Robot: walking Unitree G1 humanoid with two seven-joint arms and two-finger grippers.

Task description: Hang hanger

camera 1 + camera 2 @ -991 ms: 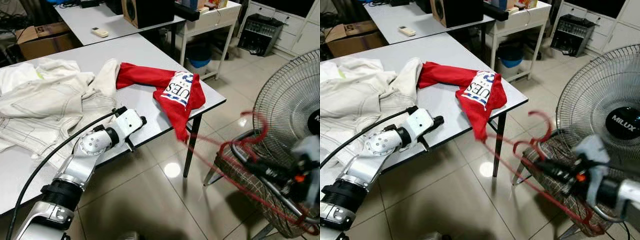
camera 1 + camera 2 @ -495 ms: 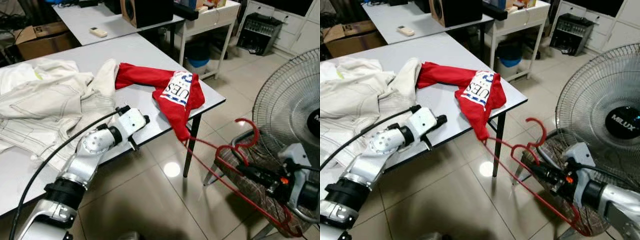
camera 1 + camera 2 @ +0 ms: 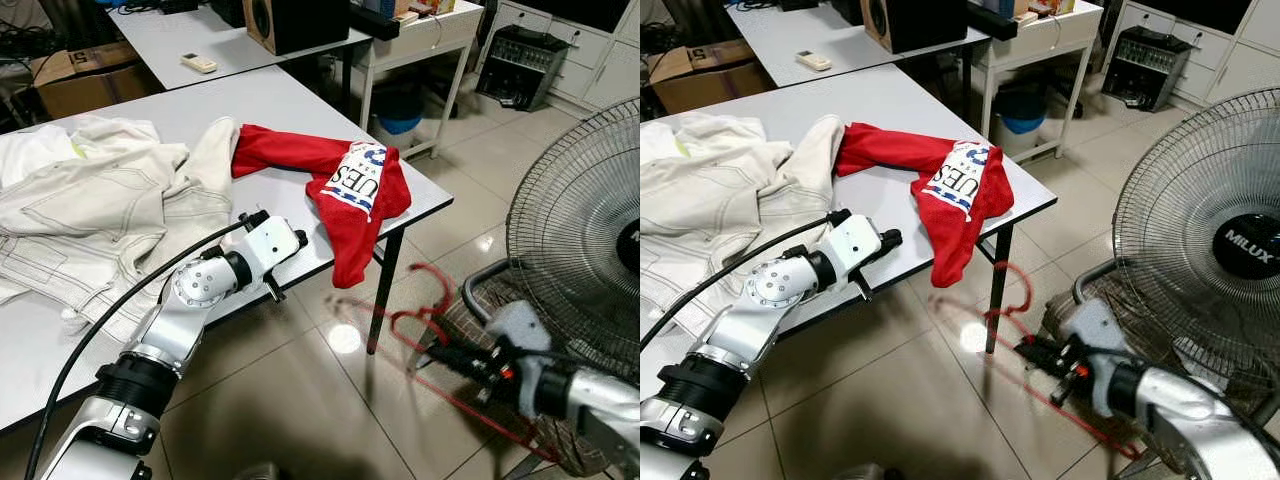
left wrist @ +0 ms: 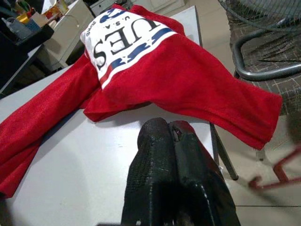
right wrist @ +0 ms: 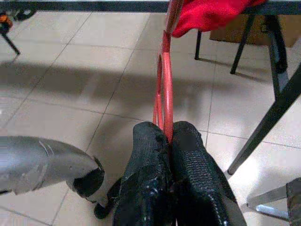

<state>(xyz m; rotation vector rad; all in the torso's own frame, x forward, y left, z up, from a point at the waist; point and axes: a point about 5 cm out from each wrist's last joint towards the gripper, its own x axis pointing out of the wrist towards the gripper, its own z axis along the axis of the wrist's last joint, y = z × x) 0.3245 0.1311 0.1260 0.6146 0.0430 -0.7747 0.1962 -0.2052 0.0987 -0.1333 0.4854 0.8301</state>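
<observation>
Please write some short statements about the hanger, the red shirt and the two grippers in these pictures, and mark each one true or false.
1. The right gripper has its jaws shut on the red hanger. True.
2. The red shirt lies wholly on the floor. False: it lies on the grey table, one part hanging over the edge.
3. The left gripper holds the shirt. False: its jaws are shut on nothing, just short of the shirt.
4. A fan stands on the robot's right side. True.
5. The hanger hangs on a rail. False: the right gripper holds it low above the floor.

Open tiled floor between table leg and fan.
</observation>
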